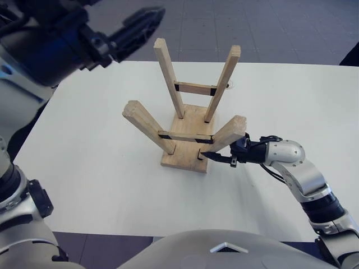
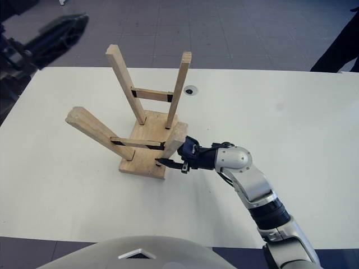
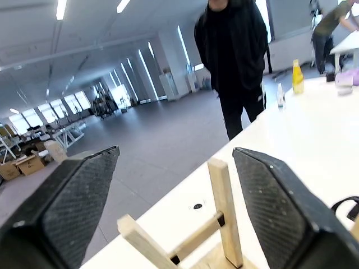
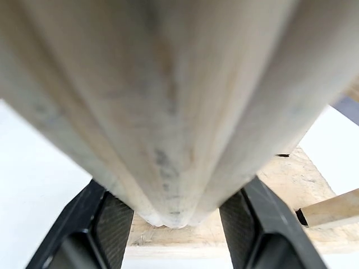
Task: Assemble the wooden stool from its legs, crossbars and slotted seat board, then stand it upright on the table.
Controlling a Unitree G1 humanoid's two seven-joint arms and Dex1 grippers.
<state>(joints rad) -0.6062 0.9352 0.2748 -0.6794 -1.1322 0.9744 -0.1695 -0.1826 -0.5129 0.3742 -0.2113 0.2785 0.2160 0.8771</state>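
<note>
Eye views share the stool (image 1: 190, 120) from above — left wrist looks outward, right wrist hugs a leg (image 4: 168, 112).

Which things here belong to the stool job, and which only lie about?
Job: seat board, legs, crossbars, right hand gripping the near right leg, open left hand.
Lying about: dark table hole, yellow bottle farther off.

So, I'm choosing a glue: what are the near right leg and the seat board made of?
The leg: pale bare wood, apparently unvarnished; grain streaks, matte surface. The seat board: the same light wood, rough-looking, no sheen. Species unclear.
</note>
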